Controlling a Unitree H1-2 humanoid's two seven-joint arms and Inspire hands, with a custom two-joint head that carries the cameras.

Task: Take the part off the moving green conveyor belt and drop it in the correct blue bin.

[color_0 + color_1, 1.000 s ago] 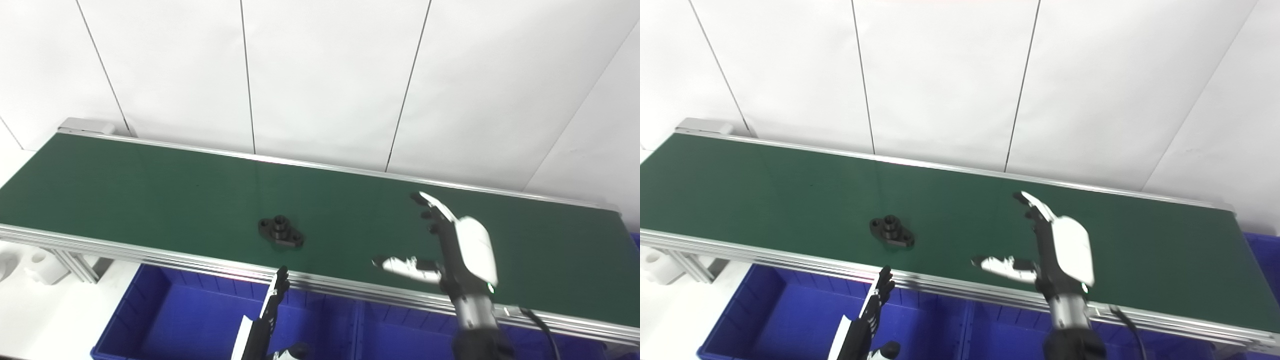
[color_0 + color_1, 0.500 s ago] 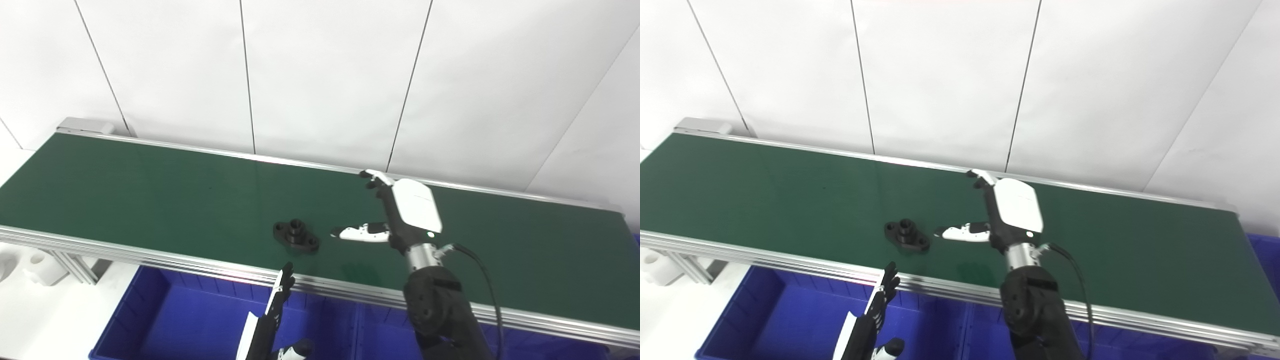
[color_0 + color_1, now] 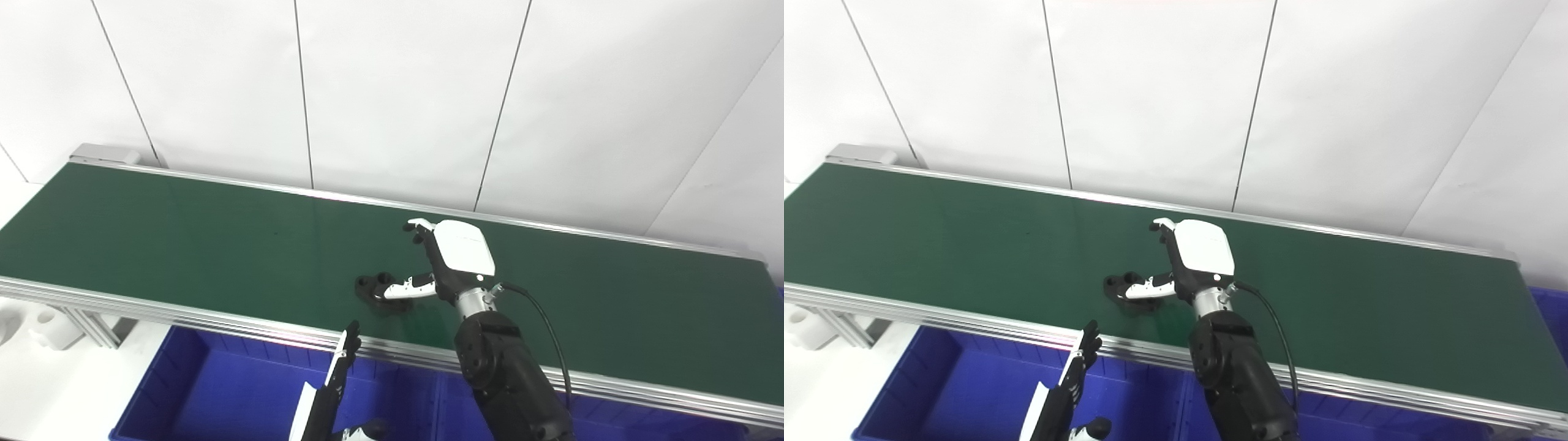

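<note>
In the left eye view, the black part (image 3: 375, 288) is lying on the green conveyor belt (image 3: 184, 239) near its front rail, and the right hand (image 3: 442, 260) is reaching over it with fingers spread and the thumb crossing the part's near end; it is holding nothing yet. The left hand (image 3: 334, 389) is waiting below the belt, over the blue bin (image 3: 202, 392), fingers straight and apart. The risk looks to be timing: if the belt is carrying the part along while the fingers are closing, the thumb could nudge it away or pinch only one ear, letting it slip. In the right eye view, the part (image 3: 1122, 286) is showing as a flat flange with a raised hub, its long axis running from upper left to lower right, roughly along the belt (image 3: 937, 233); the right hand (image 3: 1185, 260) is hiding its right end, so its full outline cannot be told.
</note>
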